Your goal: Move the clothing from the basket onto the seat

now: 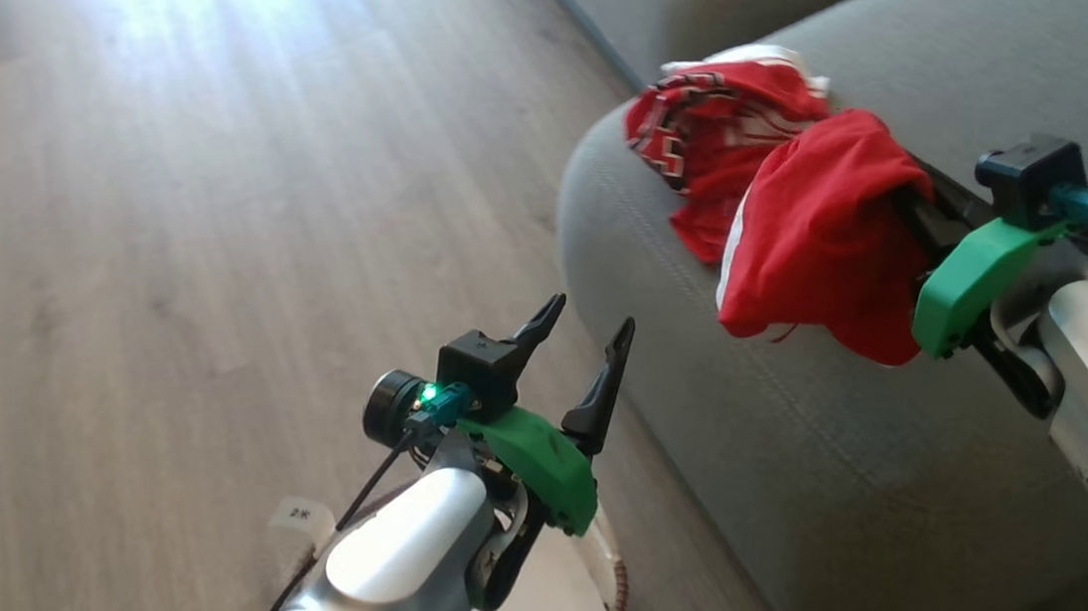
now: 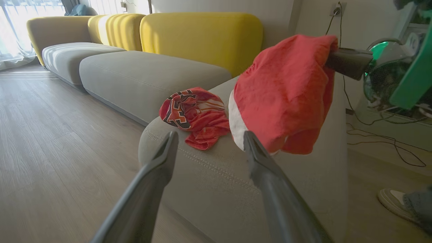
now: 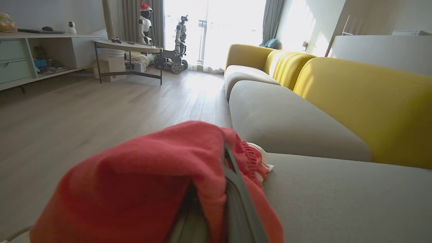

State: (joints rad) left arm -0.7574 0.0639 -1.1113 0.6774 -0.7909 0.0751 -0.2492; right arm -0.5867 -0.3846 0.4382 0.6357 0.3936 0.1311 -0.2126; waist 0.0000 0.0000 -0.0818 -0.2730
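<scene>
The red jersey (image 1: 707, 130) (image 2: 194, 114) lies crumpled on the rounded end of the grey seat (image 1: 816, 439) (image 2: 209, 182) (image 3: 337, 202). Beside it the plain red shorts (image 1: 817, 239) (image 2: 287, 94) (image 3: 135, 189) with white lining hang just above the cushion, draped over my right gripper (image 1: 919, 205) (image 3: 219, 199), which is shut on them. My left gripper (image 1: 593, 313) (image 2: 211, 135) stands open with nothing in it, off the seat's edge over the floor, its fingers pointing at the clothing. A bit of the basket's brown rim (image 1: 617, 588) shows under my left forearm.
Wooden floor (image 1: 148, 234) stretches to the left. Yellow back cushions (image 2: 202, 37) (image 3: 364, 101) line the sofa, and a second grey seat (image 2: 145, 77) continues beyond. A person's foot (image 2: 398, 202) and cables (image 2: 388, 141) lie right of the sofa. A table (image 3: 128, 47) and parked robots stand far off.
</scene>
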